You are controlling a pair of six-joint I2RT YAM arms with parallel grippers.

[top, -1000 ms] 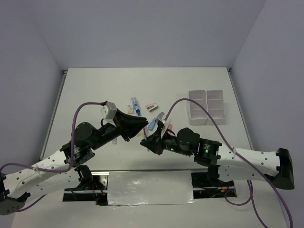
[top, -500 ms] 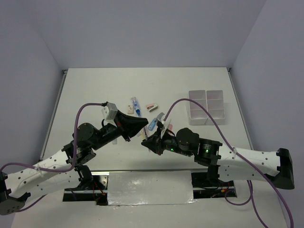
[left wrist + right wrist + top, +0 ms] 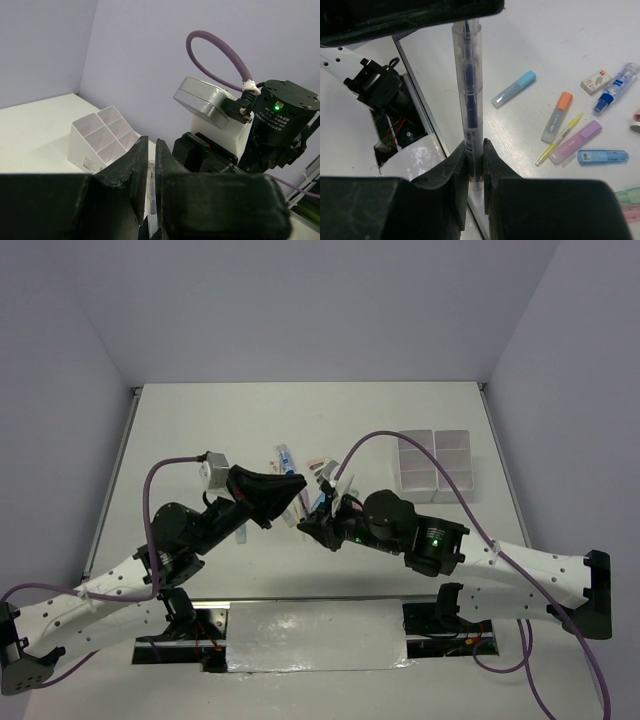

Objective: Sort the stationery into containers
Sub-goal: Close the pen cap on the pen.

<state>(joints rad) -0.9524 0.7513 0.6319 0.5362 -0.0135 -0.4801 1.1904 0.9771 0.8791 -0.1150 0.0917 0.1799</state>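
Observation:
A clear thin pen [image 3: 468,90] with a dark blue refill is held up off the table between both grippers. My right gripper [image 3: 475,145] is shut on its lower end. My left gripper [image 3: 151,145] is shut on its other end [image 3: 150,187]; it shows as the dark mass at the top of the right wrist view [image 3: 420,15]. In the top view the left gripper [image 3: 293,487] and the right gripper [image 3: 312,525] meet tip to tip at mid table. The white 2x3 containers [image 3: 435,465] stand at the right, also in the left wrist view [image 3: 102,135].
Loose stationery lies on the table below: a blue marker [image 3: 513,89], an orange marker [image 3: 556,117], a thin yellow pen [image 3: 560,139], a purple marker [image 3: 576,142], another blue marker [image 3: 603,156], an eraser [image 3: 596,81] and a blue-white tube [image 3: 616,86]. The table's near edge and arm bases [image 3: 380,90] lie to the left.
Both grippers have moved a little away from the bases and higher, still tip to tip. The left gripper has turned a little and the right arm has moved along with it.

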